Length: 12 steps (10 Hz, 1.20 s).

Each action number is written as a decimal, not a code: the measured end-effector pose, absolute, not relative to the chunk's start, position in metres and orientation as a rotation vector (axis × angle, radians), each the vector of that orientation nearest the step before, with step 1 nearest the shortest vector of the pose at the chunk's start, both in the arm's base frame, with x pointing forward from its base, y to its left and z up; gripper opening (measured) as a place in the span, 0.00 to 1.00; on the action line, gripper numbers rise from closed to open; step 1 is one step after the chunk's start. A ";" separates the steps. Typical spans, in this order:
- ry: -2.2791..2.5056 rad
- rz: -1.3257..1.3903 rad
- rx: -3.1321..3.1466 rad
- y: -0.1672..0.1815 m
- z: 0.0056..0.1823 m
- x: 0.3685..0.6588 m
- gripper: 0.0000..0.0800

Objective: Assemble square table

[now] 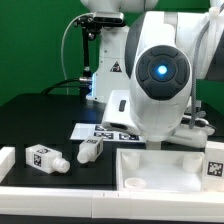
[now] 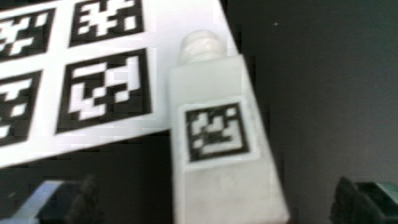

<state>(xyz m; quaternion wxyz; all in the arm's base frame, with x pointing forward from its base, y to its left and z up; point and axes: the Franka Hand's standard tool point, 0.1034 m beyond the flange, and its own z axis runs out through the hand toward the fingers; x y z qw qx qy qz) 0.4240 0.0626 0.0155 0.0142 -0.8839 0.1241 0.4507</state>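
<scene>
Exterior view
Arm: its bulky body fills the middle and hides the fingers, so their state cannot be read here.
Table top (image 1: pixel 165 172): lies flat on the surface at the exterior view's right, rim up. One leg stands fitted at its near right corner, and it seems parked there to receive the others.
Outer leg (image 1: pixel 45 157): on its side at the exterior view's left, loose.
Inner leg (image 1: pixel 90 150): on its side near the marker board (image 1: pixel 105 130), loose.

Wrist view
Leg under the wrist (image 2: pixel 217 130): lies flat, tag up, knobbed end just beside the marker board (image 2: pixel 89 70). Which exterior leg it is cannot be told.
Fingers (image 2: pixel 50 203): spread wide, one on each side of this leg's near end, clear of it and holding nothing. The straddle suggests lining up to pinch across the narrow width.
Stage: judged early, a pick-up not yet made.
</scene>
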 end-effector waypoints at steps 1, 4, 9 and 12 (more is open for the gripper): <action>0.401 1.418 -2.744 0.068 0.012 0.421 0.81; 0.432 1.446 -2.736 0.065 0.007 0.416 0.81; 0.433 1.423 -2.740 0.062 0.011 0.420 0.35; 0.444 1.339 -2.714 0.044 0.078 0.473 0.36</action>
